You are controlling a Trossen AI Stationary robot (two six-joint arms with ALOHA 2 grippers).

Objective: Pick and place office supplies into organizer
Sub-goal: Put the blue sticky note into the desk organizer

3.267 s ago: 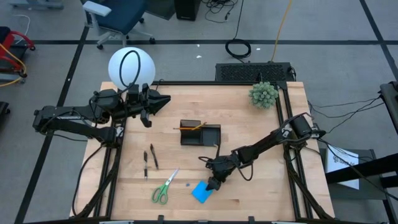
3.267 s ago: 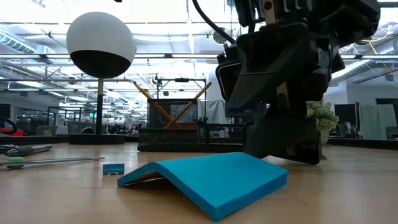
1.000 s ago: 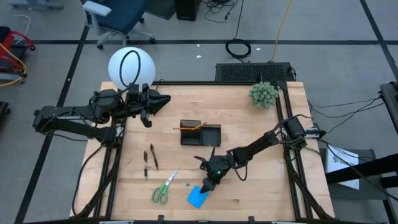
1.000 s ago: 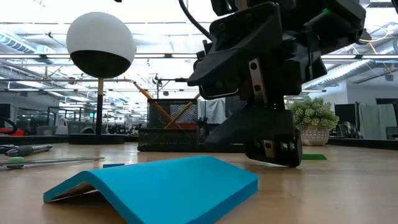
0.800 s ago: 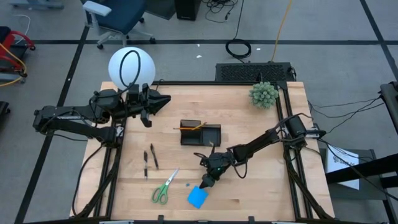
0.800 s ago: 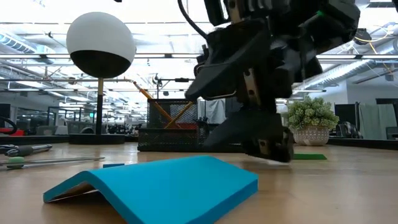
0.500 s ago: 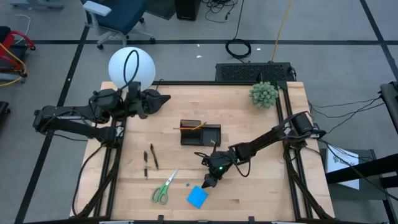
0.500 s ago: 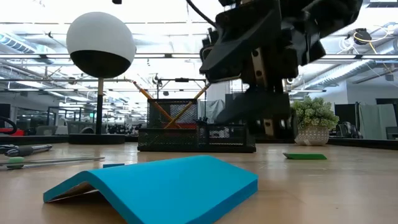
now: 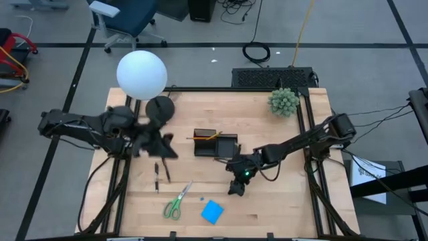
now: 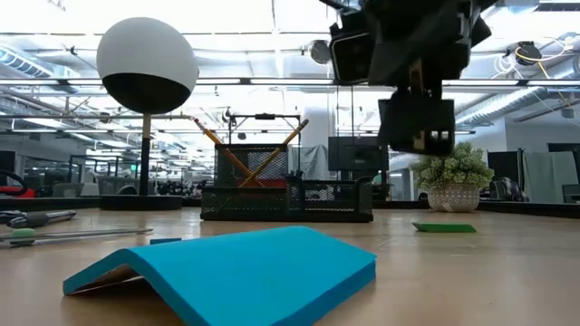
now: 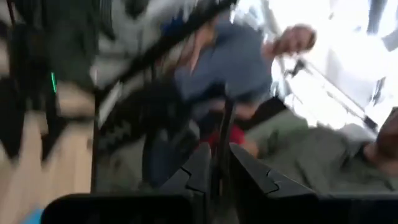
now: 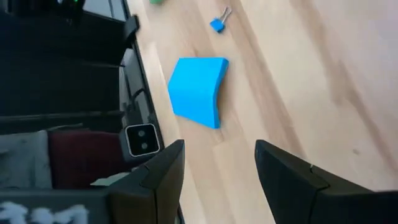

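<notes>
Roughly a third done, by my read. Both pencils (image 10: 216, 138) stand in the tall back section of the organizer (image 9: 215, 144); nothing else looks to be in it.

Left to do, all lying on the table:
- pad (image 9: 212, 212), well toward the near edge from the organizer, bent into a hump
- tiny blue clip (image 12: 217, 24), just beside the pad on its organizer side
- scissors (image 9: 176, 201), to the left of the pad
- two pens (image 9: 161, 171), off the organizer's left front corner

My right gripper (image 9: 235, 187) hangs above the table between organizer and pad. Its jaws are about half open with nothing in them, and it isn't touching the pad.

My left gripper (image 9: 162, 148) is just to the left of the organizer, above the pens and blurred. It is nearly closed and holds nothing.
</notes>
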